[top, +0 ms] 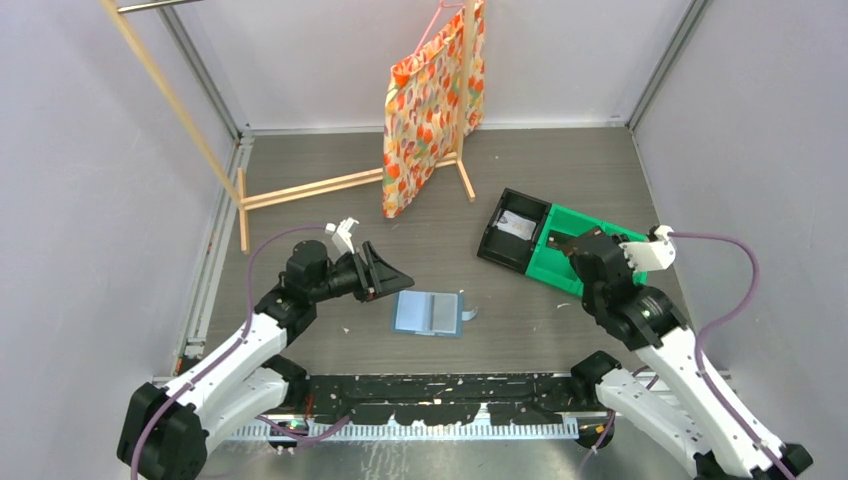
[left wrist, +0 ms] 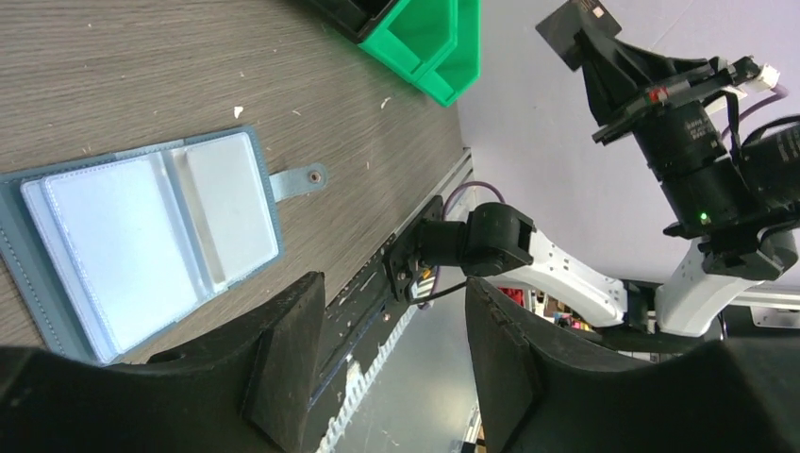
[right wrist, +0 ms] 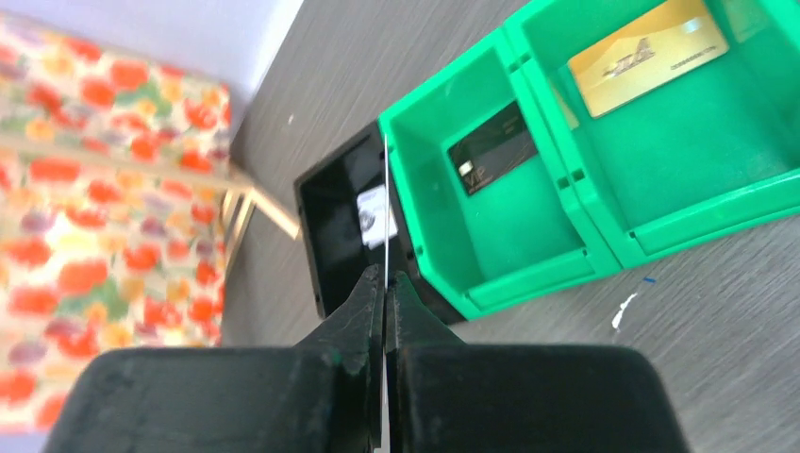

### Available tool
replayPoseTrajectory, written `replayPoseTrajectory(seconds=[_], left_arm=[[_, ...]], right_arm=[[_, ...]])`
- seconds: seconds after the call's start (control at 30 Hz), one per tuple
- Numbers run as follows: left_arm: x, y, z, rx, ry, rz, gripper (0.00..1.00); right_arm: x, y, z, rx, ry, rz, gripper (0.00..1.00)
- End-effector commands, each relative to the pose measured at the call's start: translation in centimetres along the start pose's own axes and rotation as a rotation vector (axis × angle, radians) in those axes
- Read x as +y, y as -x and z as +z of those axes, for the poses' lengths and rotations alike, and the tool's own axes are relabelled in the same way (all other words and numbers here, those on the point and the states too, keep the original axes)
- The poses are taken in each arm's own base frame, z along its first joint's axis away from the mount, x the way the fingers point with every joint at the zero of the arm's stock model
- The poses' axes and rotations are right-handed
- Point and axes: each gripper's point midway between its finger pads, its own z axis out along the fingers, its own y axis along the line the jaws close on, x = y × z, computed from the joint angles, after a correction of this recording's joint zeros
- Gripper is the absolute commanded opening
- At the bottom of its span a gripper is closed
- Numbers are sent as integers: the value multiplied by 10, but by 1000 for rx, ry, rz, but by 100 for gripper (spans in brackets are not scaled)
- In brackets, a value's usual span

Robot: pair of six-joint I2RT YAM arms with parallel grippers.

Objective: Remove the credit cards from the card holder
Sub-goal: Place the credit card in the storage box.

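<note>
We find the right hand (right wrist: 385,283) with its two fingers pressed together on a thin card (right wrist: 385,203). From its own wrist camera we see the card edge-on, as a pale line rising from the fingertips; from the left wrist view the same card looks dark and flat. This hand hangs above the bins, clear of the desk (top: 560,170). Below it sits a green bin (right wrist: 528,274) with a black card (right wrist: 489,159) lying in one compartment and a gold card (right wrist: 651,52) in the next. Touching the green bin's side is a black bin (right wrist: 316,236) holding a pale card (right wrist: 375,217). The left hand (left wrist: 391,297) has its fingers spread wide with nothing between them, and it hovers just left of the card holder (top: 430,313). The card holder lies opened flat on the desk between the two arms, pale blue inside facing up, its strap tab sticking out toward the bins. We cannot tell whether any cards sit in its sleeves. Behind all this a flowered bag (top: 430,100) hangs on a wooden rack (top: 300,193)
</note>
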Motion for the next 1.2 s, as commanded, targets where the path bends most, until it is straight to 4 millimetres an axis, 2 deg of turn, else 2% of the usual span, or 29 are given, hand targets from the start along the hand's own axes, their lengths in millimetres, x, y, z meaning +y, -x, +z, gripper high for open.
replayPoseTrajectory(seconds=[0.0, 0.07, 0.13, 0.27, 0.5, 0.57, 0.7, 0.77, 1.07, 1.17], left_arm=[[-10, 2, -4, -6, -21, 33, 57], [-9, 0, -6, -9, -22, 31, 57], [-7, -1, -7, -12, -18, 28, 56], [-3, -4, -9, -13, -8, 20, 56], [-1, -8, -15, -14, 5, 16, 55], [-1, -10, -16, -11, 9, 15, 55], [-1, -12, -19, -4, 21, 15, 55], [-1, -12, -20, -2, 27, 18, 55], [0, -9, -16, 0, 29, 12, 54], [2, -10, -16, 1, 32, 10, 54]], right_arm=[[4, 36, 24, -274, -139, 302, 1], [10, 36, 36, -324, -199, 351, 1], [5, 33, 46, -380, -268, 421, 1], [9, 25, 66, -456, -309, 488, 1], [-17, 6, 95, -498, -426, 566, 1], [-32, -7, 109, -463, -456, 598, 1], [-42, -25, 141, -363, -430, 687, 1], [-47, -31, 152, -325, -422, 675, 1], [-37, -42, 168, -264, -395, 674, 1], [-36, -40, 172, -284, -384, 665, 1]])
